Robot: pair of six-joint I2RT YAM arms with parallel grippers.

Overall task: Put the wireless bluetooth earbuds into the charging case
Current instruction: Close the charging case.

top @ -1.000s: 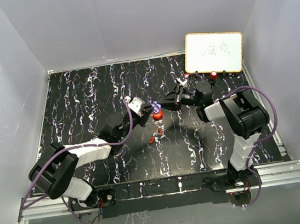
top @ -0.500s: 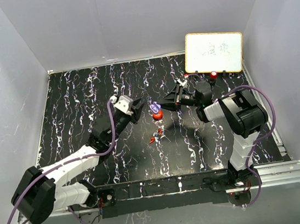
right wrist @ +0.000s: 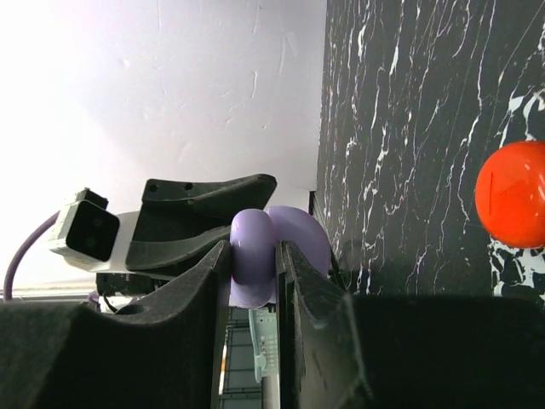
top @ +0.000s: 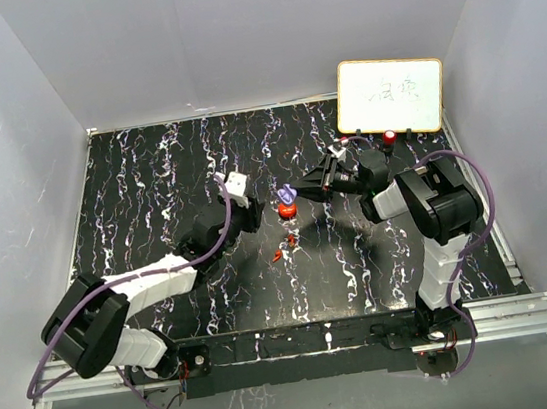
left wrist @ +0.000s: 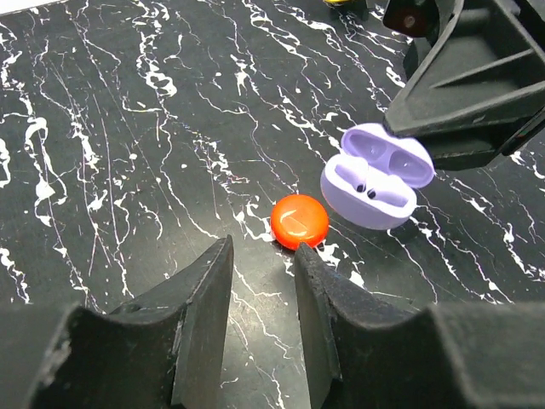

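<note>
Earbuds of the red pair (top: 278,255), or so the two tiny red bits seem from above, lie loose on the black marbled table (top: 151,190), just nearer than the round red case (left wrist: 300,221). Left of that case, the left gripper (left wrist: 262,256) points at it with jaws slightly parted, holding nothing. Just beyond the red case, to its right, the purple charging case (left wrist: 375,209) is open, with no earbuds seated inside. The right gripper (right wrist: 254,249) is clamped on it. Far beyond the red case, to its right, a whiteboard (top: 390,95) stands at the back wall.
</note>
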